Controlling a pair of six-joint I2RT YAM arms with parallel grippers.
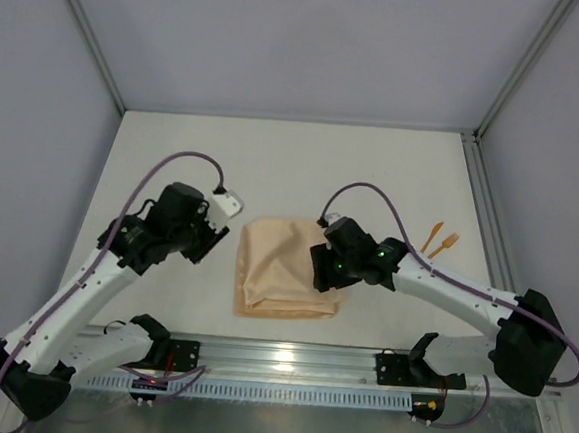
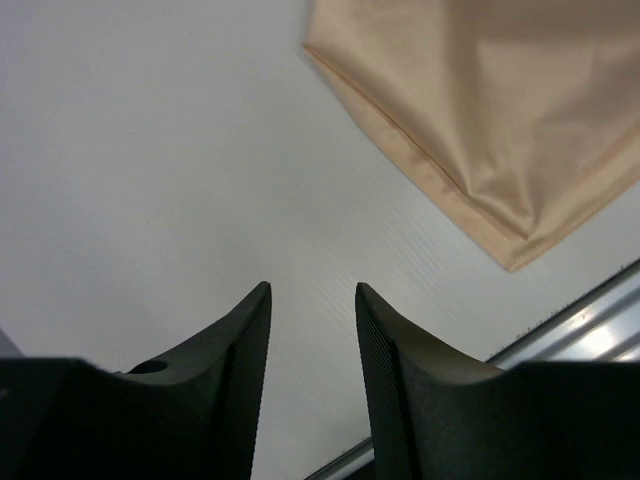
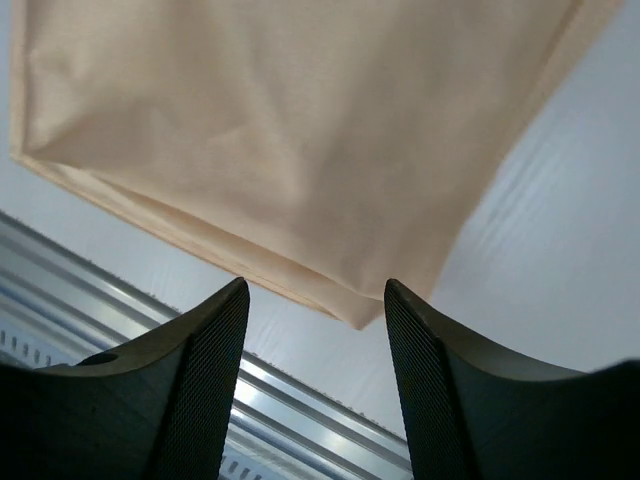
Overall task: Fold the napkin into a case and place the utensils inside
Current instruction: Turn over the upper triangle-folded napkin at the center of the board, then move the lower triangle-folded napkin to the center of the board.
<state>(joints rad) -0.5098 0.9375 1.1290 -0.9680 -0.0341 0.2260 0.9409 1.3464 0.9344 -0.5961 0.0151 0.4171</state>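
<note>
Napkin lies folded, right edge hidden under the open right tool. Left tool, open and empty, has bare surface around it.

Beneath the left jaws and the right jaws, and well out beyond both, spreads a matte white counter. Behind both pairs, along its near edge, runs a silver ribbed aluminium rail, with a perforated metal strip nearer still. Far ahead of the jaws rise pale grey walls and slim aluminium frame posts.
</note>
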